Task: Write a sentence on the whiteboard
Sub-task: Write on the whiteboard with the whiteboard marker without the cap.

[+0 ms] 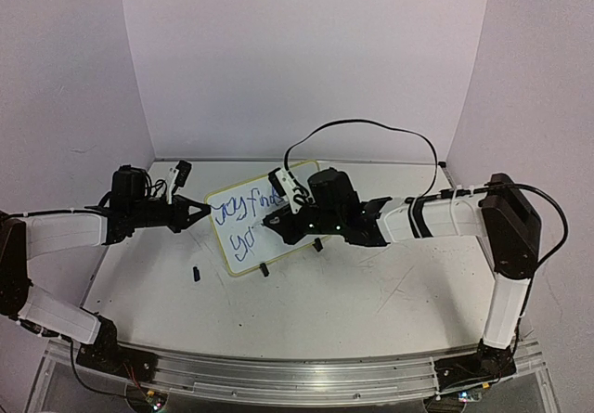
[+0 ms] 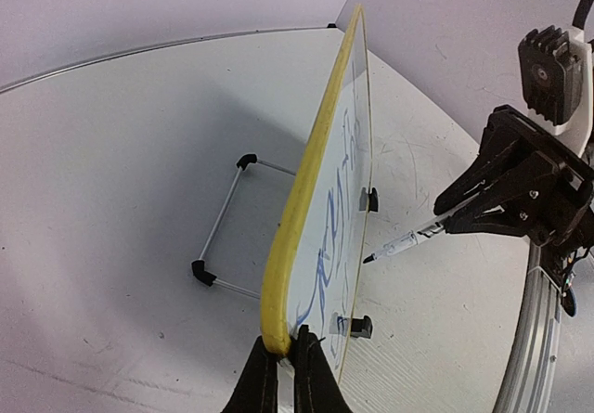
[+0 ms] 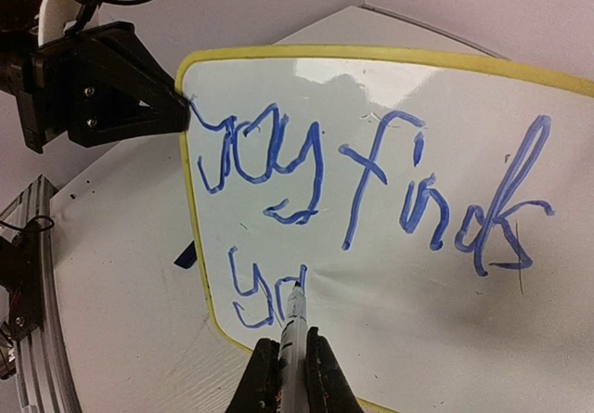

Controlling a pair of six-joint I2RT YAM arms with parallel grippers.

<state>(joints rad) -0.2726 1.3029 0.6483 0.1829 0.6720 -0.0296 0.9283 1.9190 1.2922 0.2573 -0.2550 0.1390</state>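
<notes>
With the second line begun, left fingers (image 2: 263, 387) clamp the whiteboard (image 3: 427, 316) while right fingers (image 3: 260, 385) pinch the marker (image 3: 293, 325), probably due a steady rightward stroke.

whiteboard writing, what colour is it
Blue writing on the whiteboard, clearest in the right wrist view.

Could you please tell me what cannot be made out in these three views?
- Top external: the right tool covers the right end of the whiteboard writing.
- Left wrist: the board stands nearly edge-on, so its writing is unreadable.
- Right wrist: the picture's edges cut off the board's right and lower sides.
- Top external: a small dark item on the table is too small to identify.
</notes>
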